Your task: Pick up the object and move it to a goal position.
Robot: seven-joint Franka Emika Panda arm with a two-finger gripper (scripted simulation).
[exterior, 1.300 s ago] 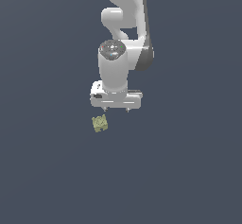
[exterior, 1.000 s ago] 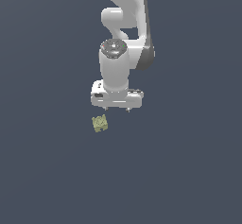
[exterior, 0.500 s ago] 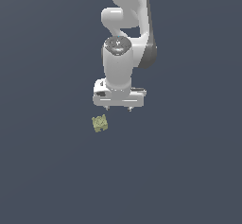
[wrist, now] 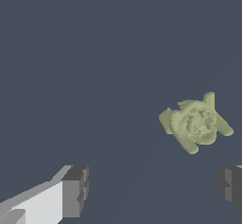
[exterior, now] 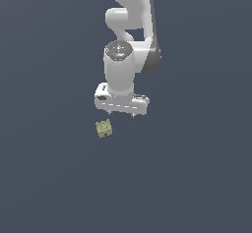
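Nearest wrist camera, fingers (wrist: 75,192) spread wide, nothing between them; one cut off at frame edge; beyond, object (wrist: 195,123) on desk (wrist: 94,53), off-centre toward cut-off finger; since earlier frames, hand (exterior: 121,104) has turned about its axis while object (exterior: 103,128) stayed put; alignment judged incomplete; goal position not visible.

plain dark grey-blue ground (exterior: 49,188)
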